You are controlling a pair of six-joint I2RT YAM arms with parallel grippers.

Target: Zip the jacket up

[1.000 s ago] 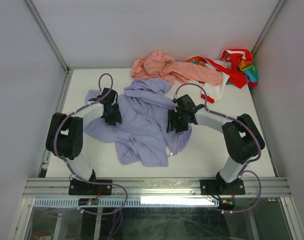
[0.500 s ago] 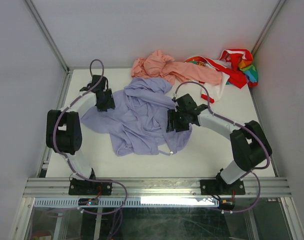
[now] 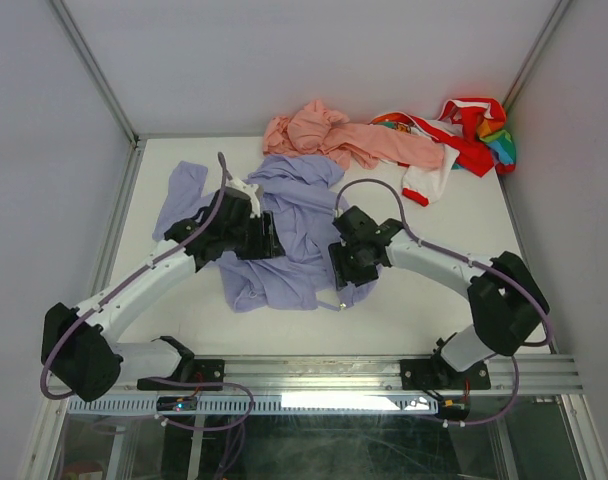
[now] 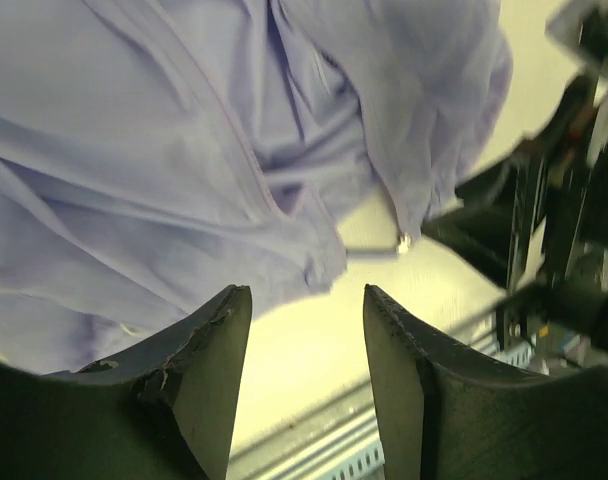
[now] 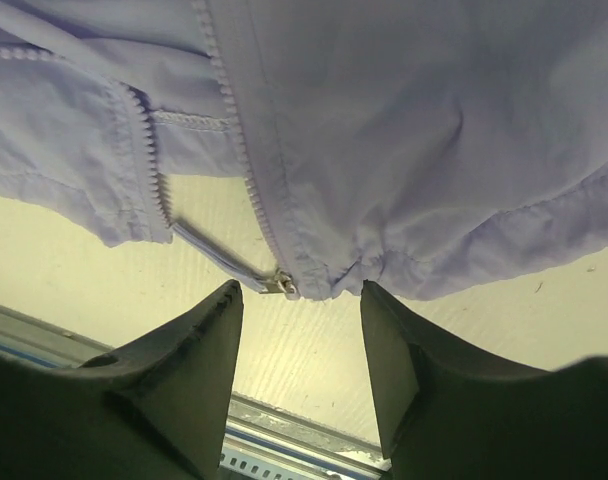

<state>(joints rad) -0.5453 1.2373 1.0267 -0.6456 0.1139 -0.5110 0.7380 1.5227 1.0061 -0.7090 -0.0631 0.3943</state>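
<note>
The lavender jacket [image 3: 296, 225] lies crumpled mid-table, one sleeve [image 3: 182, 192] spread out to the far left. My left gripper [image 3: 271, 238] is open and empty above the jacket's middle. In the left wrist view the gripper [image 4: 306, 295] hangs over the jacket's hem [image 4: 184, 200] and the metal zipper slider [image 4: 403, 241] shows at the right. My right gripper [image 3: 344, 270] is open and empty over the jacket's near right hem. In the right wrist view the gripper [image 5: 302, 292] sits just below the zipper slider [image 5: 281, 283], with the zipper teeth [image 5: 224, 110] running up from it.
A salmon-pink garment [image 3: 334, 135] and a red-white multicoloured garment [image 3: 459, 140] lie at the back right, the pink one touching the jacket's far edge. Grey walls close in both sides. The metal rail [image 3: 314, 372] runs along the near edge.
My left arm has swung from the jacket's far left sleeve to over its middle, leaving the sleeve spread out. My right gripper has shifted slightly nearer, toward the hem.
</note>
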